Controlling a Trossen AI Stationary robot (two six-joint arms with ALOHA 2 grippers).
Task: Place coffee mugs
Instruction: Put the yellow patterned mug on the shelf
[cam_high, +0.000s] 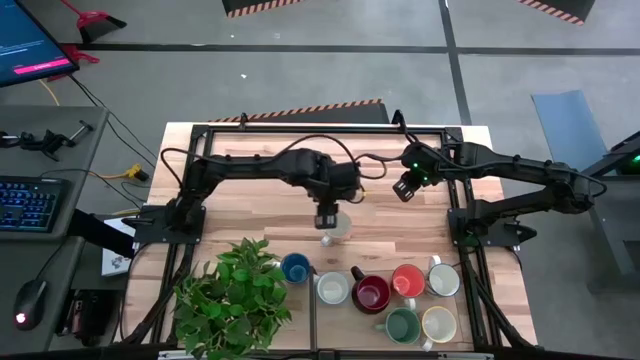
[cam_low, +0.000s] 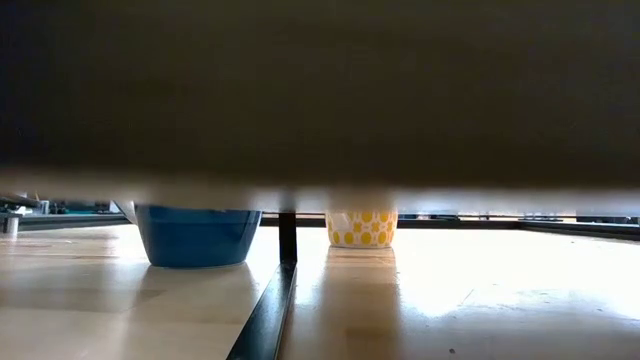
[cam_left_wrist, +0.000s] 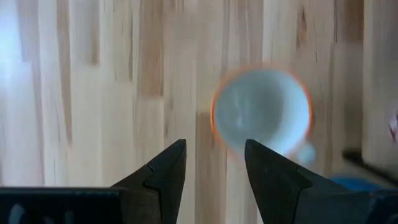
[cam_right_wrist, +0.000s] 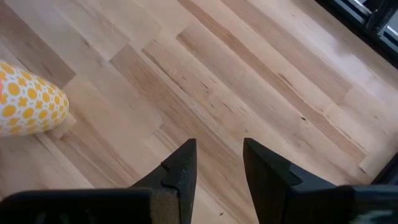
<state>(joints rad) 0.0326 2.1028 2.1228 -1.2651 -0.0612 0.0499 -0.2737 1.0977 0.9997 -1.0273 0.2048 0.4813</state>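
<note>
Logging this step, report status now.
Left gripper open above yellow-dotted mug, mid-table. Right gripper open, empty, over bare wood. Seven mugs grouped at front edge; nothing in the way.

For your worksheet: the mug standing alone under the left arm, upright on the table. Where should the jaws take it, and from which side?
Probably by the rim, from straight above. The lone mug stands upright, mouth open upward, apart from the other mugs, and the left gripper hangs over it, jaws open. One jaw inside and one outside the wall, away from the handle, would likely suit.
</note>
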